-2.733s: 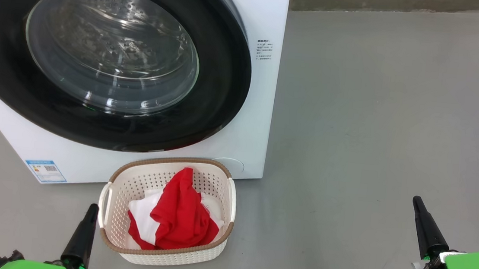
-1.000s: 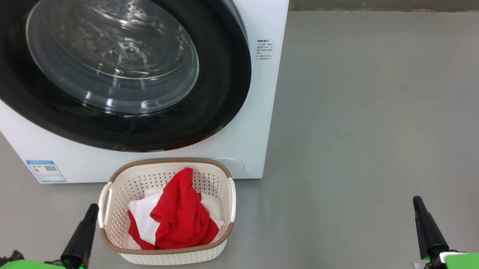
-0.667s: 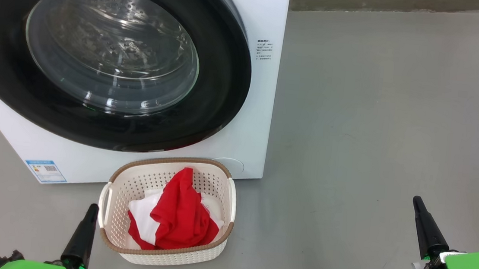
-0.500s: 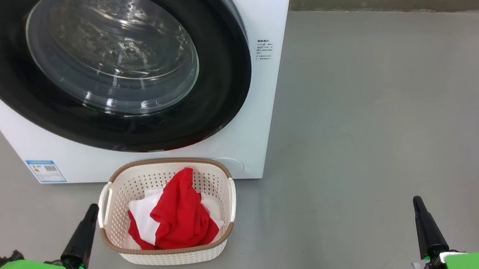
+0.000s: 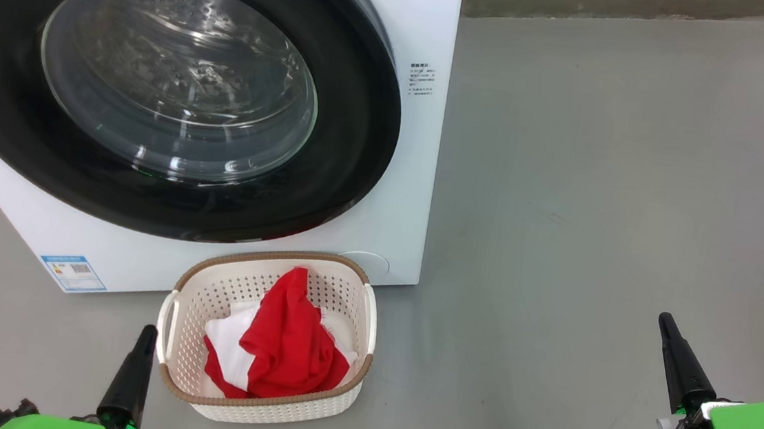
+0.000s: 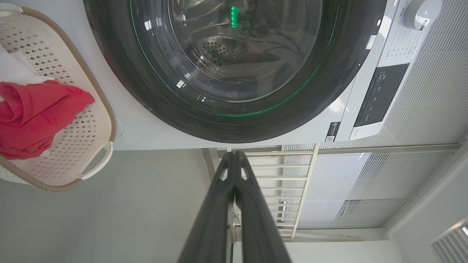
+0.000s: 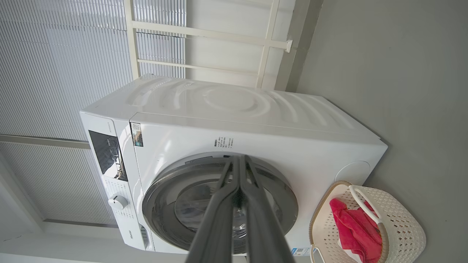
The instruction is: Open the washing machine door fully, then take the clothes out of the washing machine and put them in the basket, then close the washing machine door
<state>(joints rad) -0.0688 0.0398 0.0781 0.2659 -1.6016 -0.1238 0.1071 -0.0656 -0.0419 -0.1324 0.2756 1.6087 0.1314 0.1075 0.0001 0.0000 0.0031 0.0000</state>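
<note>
Hovering empty, left jaws, right jaws pressed together (clothes (image 5: 283, 351) in basket (image 5: 209, 296)).

Red clothes (image 5: 287, 348) in basket (image 5: 194, 326), door (image 5: 355, 122) closed

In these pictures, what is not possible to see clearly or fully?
- Whether anything is left inside: head view, reflections on the washing machine door glass blur it.
- Bottom of the basket: head view, covered by the clothes.
- Print on the blue sticker: head view, too small to read.
- Door's left part: cut by the head view's left edge.
</note>
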